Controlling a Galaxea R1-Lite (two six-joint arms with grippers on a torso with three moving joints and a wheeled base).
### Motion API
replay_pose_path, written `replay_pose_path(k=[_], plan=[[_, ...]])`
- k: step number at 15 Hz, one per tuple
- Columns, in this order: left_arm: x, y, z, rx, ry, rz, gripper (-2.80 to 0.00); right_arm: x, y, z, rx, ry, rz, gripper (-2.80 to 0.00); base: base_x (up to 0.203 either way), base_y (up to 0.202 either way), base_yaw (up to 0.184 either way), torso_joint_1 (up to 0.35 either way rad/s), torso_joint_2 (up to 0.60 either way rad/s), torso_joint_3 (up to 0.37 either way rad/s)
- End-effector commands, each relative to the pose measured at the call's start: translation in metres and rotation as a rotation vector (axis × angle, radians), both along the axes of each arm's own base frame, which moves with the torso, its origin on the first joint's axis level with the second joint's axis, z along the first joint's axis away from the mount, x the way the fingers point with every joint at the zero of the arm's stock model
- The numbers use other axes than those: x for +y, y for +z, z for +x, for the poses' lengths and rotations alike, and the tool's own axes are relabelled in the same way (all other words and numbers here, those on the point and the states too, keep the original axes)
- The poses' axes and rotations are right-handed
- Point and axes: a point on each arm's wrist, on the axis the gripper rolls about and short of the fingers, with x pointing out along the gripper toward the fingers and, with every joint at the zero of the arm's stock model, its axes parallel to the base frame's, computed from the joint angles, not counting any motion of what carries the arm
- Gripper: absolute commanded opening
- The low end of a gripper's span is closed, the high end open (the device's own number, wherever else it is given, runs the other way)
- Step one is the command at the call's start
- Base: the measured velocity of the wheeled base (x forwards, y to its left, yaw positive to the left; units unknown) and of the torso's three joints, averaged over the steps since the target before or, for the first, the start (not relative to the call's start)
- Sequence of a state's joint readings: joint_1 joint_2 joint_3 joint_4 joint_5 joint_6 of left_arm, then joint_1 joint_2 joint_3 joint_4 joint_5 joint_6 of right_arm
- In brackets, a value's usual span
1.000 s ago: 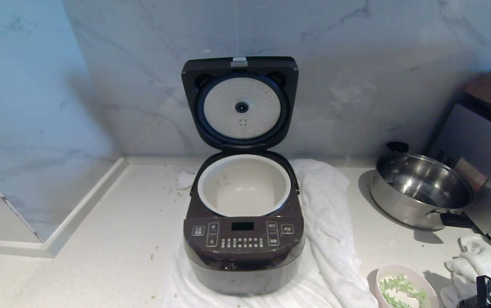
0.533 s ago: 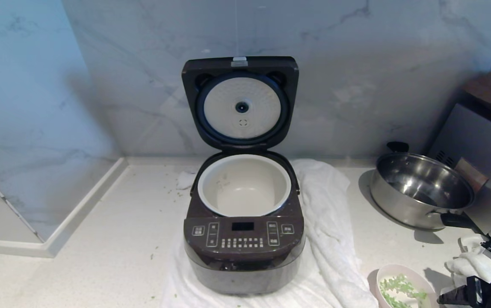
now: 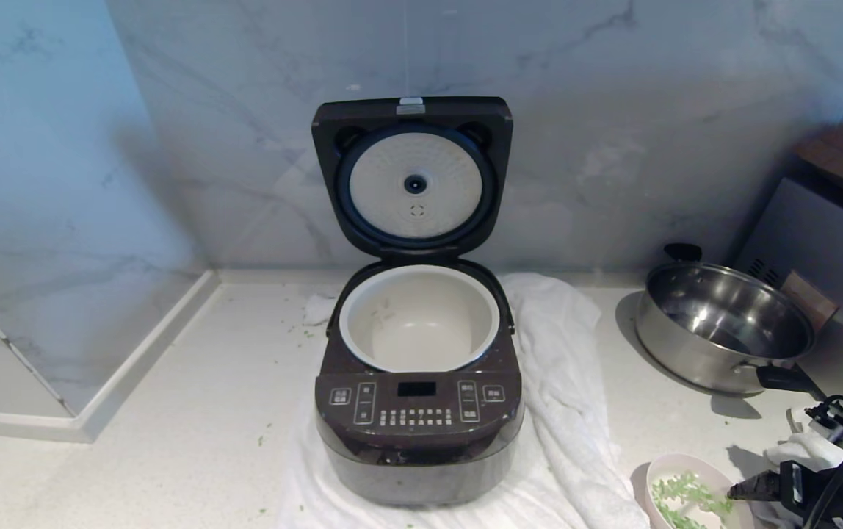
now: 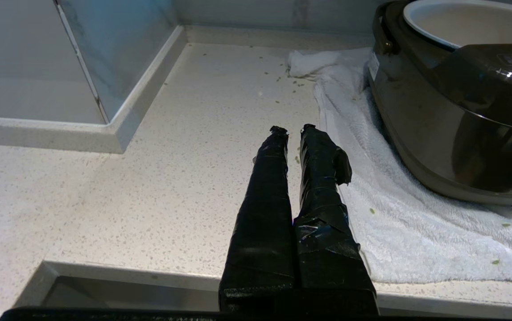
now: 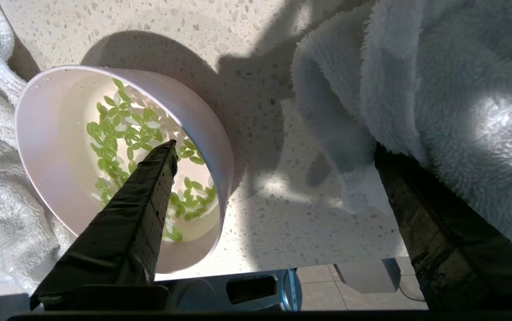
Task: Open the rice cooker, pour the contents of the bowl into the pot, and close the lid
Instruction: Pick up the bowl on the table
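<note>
Cooker: rice cooker, glossy dark-brown rounded square, sits at the centre of the counter on a fluffy white towel.
Lid: lid stands upright at 12 o'clock from the body, its pale dimpled round plate facing forward.
Pot: smooth cream pot with a thick pale rim sits in the cooker body.
Bowl: small pale-pink bowl, white inside, stands on the speckled stone counter at about 4 o'clock from the cooker, just beside the towel's edge; the head view cuts off its lower part.
Contents: flat green bits lie scattered over the whitish bottom.
Right claw: right gripper is spread wide and grips nothing; one black taped finger reaches over the bowl's inside, the other is outside by a crumpled white cloth. Whether either finger touches the bowl is unclear.
Left claw: left gripper hovers at the counter's near edge, at about 8 o'clock from the cooker, its taped fingers nearly together, empty.
Pan: shiny steel pan with black handles stands at 3 o'clock.
</note>
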State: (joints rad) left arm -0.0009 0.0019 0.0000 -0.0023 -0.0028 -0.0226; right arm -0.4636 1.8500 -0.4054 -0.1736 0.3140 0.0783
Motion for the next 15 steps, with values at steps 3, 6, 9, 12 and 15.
replay_pose_path(k=[3,6,9,12,15], plan=[[0.000,0.000,0.000,0.003,0.001,0.000,-2.80,0.003,0.003,0.007,-0.017,0.011,0.001,0.00,0.000,0.000,0.000,0.000,0.00,0.000],[0.000,0.000,0.000,0.002,-0.001,0.000,-2.80,0.018,0.010,0.012,-0.036,0.022,0.017,0.00,0.000,0.000,0.000,0.000,0.00,0.000],[0.000,0.000,0.000,0.002,-0.001,0.000,-2.80,0.022,0.013,0.018,-0.046,0.025,0.023,0.00,0.000,0.000,0.000,0.000,0.00,0.000],[0.000,0.000,0.000,0.002,0.000,0.000,-2.80,0.022,0.018,0.017,-0.065,0.019,0.016,0.00,0.000,0.000,0.000,0.000,0.00,0.000],[0.000,0.000,0.000,0.002,-0.001,0.000,-2.80,0.023,0.054,-0.001,-0.109,-0.011,-0.003,0.00,0.000,0.000,0.000,0.000,0.00,0.000]])
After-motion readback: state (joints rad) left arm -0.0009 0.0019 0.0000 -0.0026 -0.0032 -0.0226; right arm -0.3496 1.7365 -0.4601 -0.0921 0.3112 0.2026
